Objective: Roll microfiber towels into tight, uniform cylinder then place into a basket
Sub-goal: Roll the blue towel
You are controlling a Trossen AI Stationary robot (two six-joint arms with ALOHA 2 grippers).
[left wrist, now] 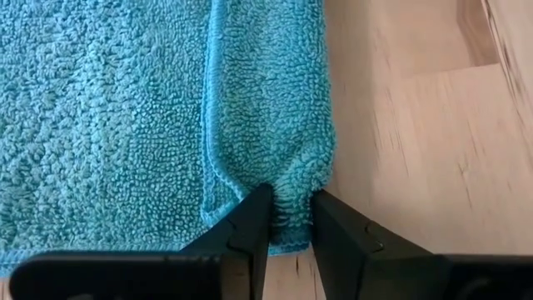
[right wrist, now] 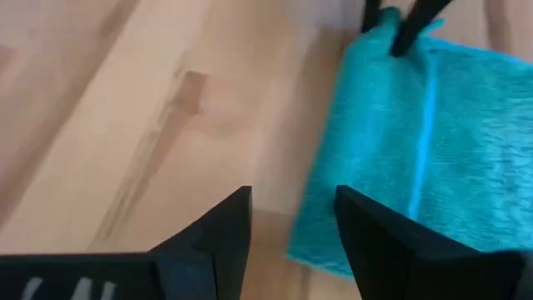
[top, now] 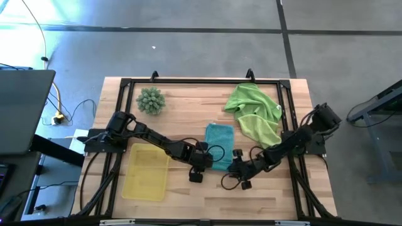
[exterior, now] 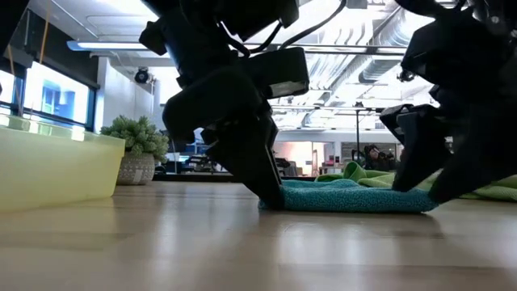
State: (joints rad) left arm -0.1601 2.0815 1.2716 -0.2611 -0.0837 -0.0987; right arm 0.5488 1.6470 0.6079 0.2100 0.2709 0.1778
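The teal towel [top: 219, 142] lies flat on the wooden table, one short edge folded over onto itself [left wrist: 266, 100]. My left gripper [left wrist: 291, 200] is at the towel's near left corner [top: 207, 160], shut on that fold. My right gripper [right wrist: 291, 204] is open and empty just above the table beside the towel's near right corner [top: 233, 164]. Two lime green towels [top: 254, 112] lie crumpled in a heap at the far right. The yellow basket [top: 146, 171] stands at the near left. My left gripper pinches the left end of the teal towel's folded-over edge strip [left wrist: 291, 179] between its two fingers, more than one layer. The fingers come from above, slanting down [exterior: 262, 182]. The towel lies on the table, bunched a little between the fingertips.
A spiky pale-green potted plant sits at the far left. A black frame [top: 201, 81] runs round the table. Bare wood [top: 207, 194] shows along the near edge, between basket and towel.
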